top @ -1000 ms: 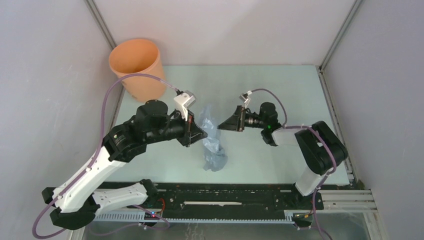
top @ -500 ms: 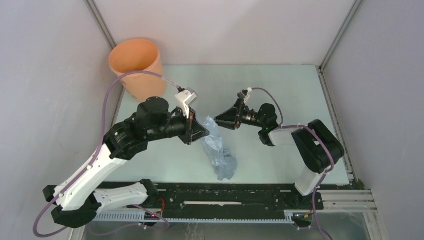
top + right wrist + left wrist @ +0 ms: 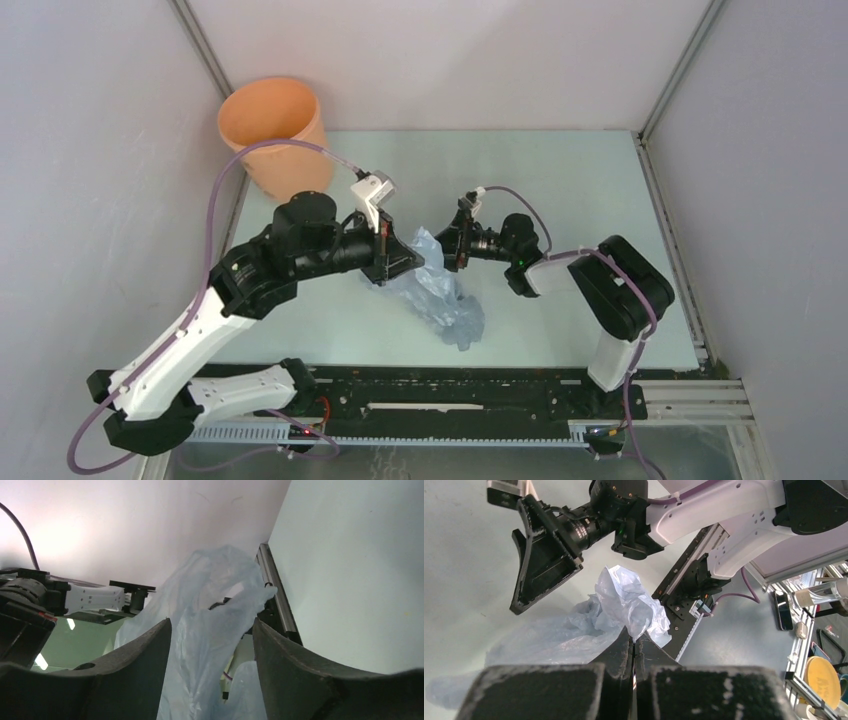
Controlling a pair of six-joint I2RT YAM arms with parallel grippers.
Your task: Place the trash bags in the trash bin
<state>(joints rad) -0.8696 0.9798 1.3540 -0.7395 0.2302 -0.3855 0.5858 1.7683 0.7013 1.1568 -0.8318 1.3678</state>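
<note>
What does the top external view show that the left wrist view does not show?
Only the top external view shows the orange trash bin, which stands at the far left corner of the table, away from the bag. Only the left wrist view shows the left gripper from close by, its fingers pinched shut on a fold of the trash bag. Both views show the crumpled bag and the right gripper close beside it.
</note>
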